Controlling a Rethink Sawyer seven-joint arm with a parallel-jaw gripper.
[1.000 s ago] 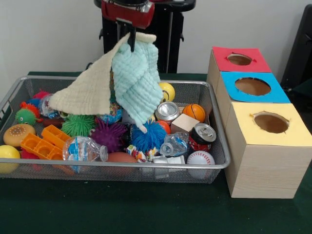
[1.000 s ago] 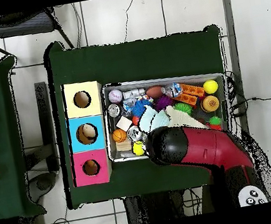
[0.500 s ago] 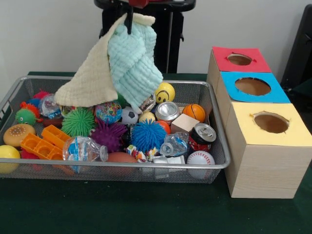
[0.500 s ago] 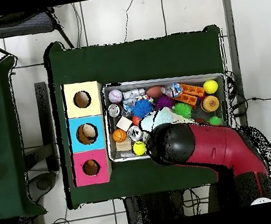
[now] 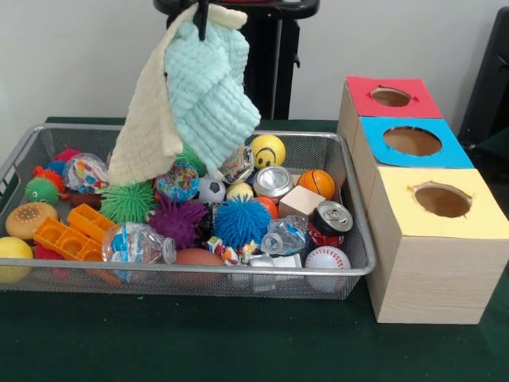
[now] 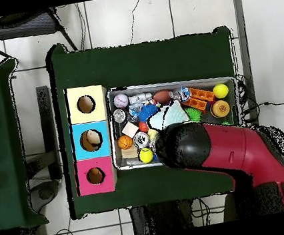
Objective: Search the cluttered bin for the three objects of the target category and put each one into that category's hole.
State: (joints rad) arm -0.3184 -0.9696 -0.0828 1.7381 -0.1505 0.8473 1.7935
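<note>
The silver wire-mesh bin (image 5: 199, 271) lies on the green table, full of toys; it also shows in the overhead view (image 6: 165, 82). My gripper (image 5: 203, 17) is at the top edge, above the bin's back middle. It is shut on a cream cloth (image 5: 147, 127) and a mint-green cloth (image 5: 211, 95), which hang together above the toys. In the overhead view the arm's black head (image 6: 180, 144) hides the gripper, and the mint cloth (image 6: 171, 114) shows beside it. I cannot make out any small toys with string loops.
Three wooden boxes with round holes stand right of the bin: red top (image 5: 362, 89), blue top (image 5: 374, 147), yellow top (image 5: 398, 187). In the bin lie spiky balls, a yellow smiley ball (image 5: 268, 150), cans (image 5: 273, 181), a baseball (image 5: 327, 259) and orange blocks (image 5: 67, 231).
My gripper has risen with both cloths. Their lower ends have drawn together, uncovering the smiley ball and the toys beneath.
</note>
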